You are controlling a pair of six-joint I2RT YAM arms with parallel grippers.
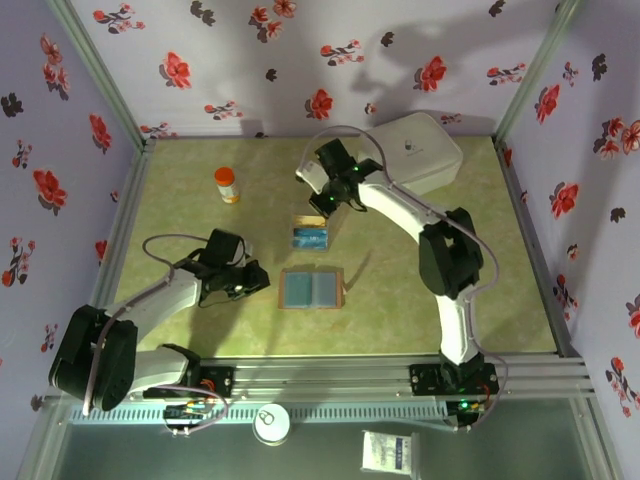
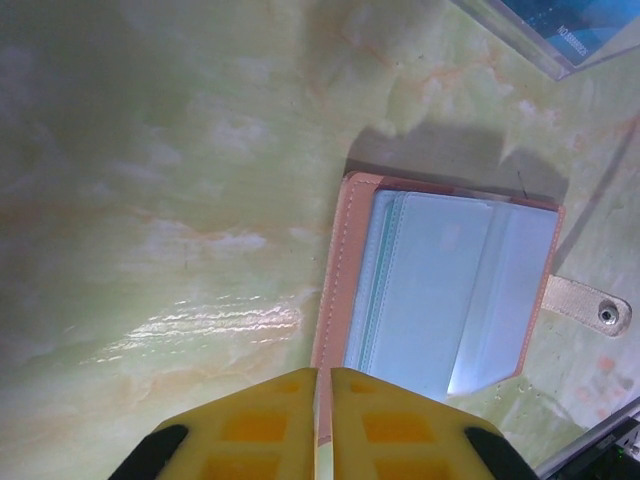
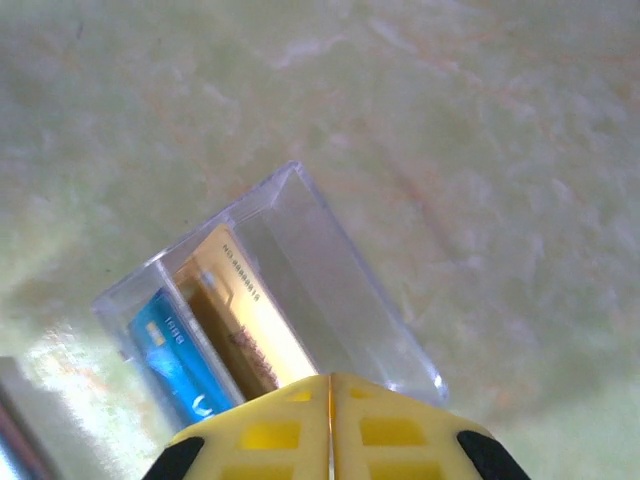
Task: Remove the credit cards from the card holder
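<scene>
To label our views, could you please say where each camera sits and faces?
Top external: above, behind the bases, looking down on the table; both arms, left end effector and right end effector show.
Left wrist: on the left arm, looking past its yellow fingers at the open card holder.
Right wrist: on the right arm, looking past its yellow fingers at the clear tray of credit cards.
Shared: top and left wrist both show the card holder and tray.

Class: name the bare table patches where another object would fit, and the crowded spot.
Bare: between the right arm and the right wall; left of the orange bottle. Crowded: centre, where tray, card holder, left gripper and right gripper cluster.
</scene>
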